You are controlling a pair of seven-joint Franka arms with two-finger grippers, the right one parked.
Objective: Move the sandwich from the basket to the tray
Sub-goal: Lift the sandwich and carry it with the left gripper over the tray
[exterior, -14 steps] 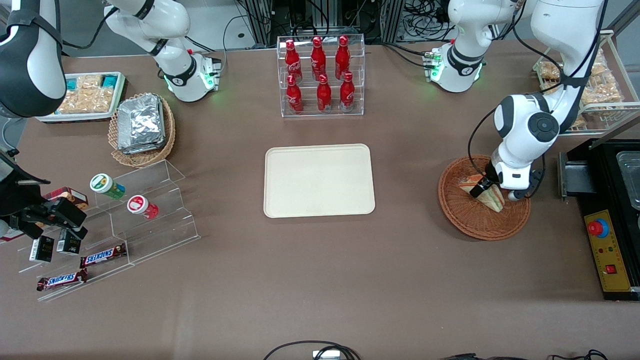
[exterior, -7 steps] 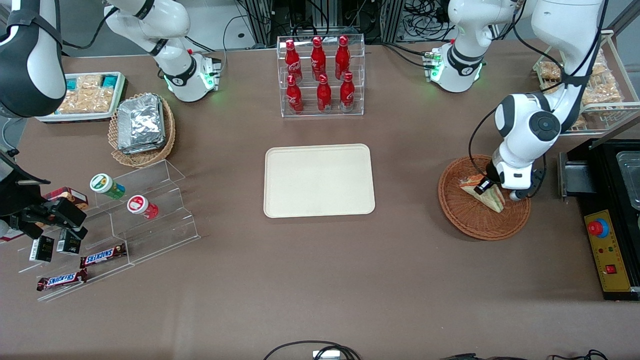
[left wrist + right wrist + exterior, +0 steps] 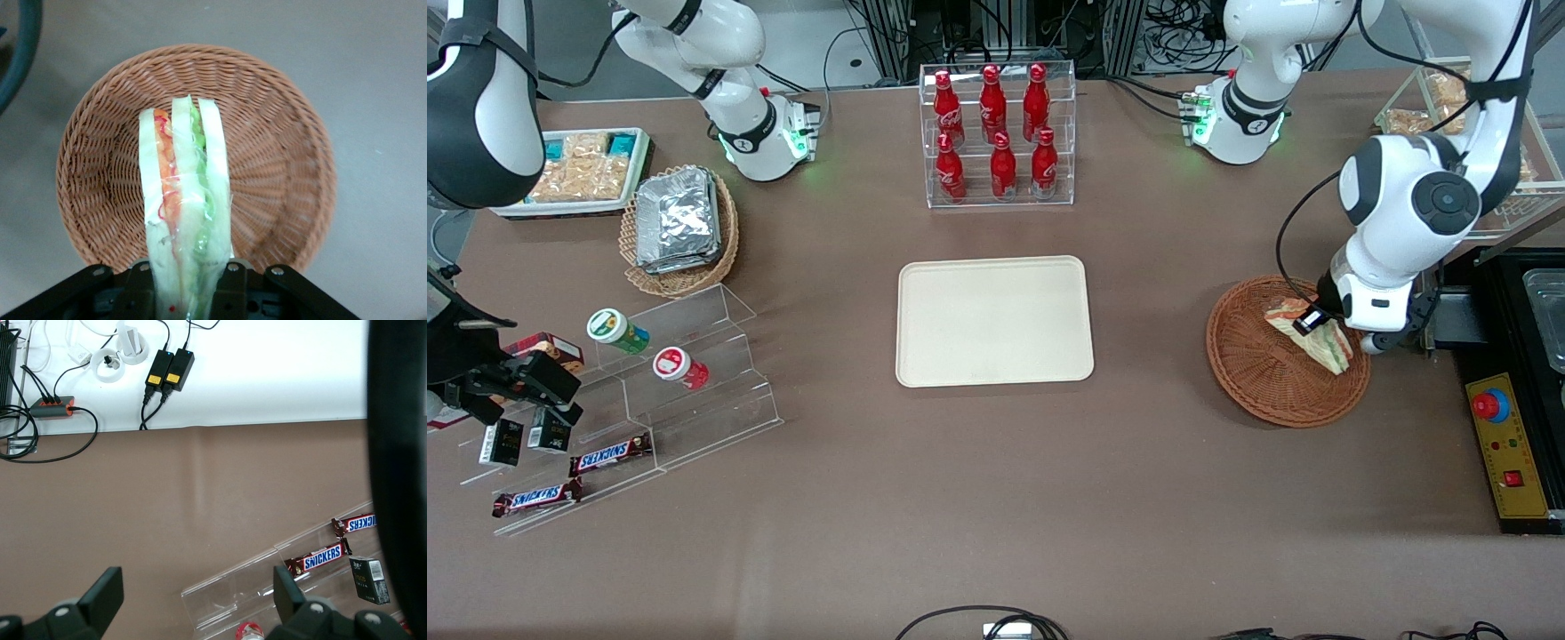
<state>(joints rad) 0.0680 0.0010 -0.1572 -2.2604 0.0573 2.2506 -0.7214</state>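
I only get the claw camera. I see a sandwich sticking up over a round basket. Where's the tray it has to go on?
Observer: The tray lies flat in the middle of the table, toward the parked arm's end from the basket.
Operator: Is anything on it?
Observer: No, its cream surface is bare.
Operator: Is the sandwich out of the basket yet?
Observer: The claw holds the sandwich over the basket, so it seems lifted but not carried away.
Operator: What else is close to the tray?
Observer: A clear rack of red bottles stands farther from the front camera than the tray.
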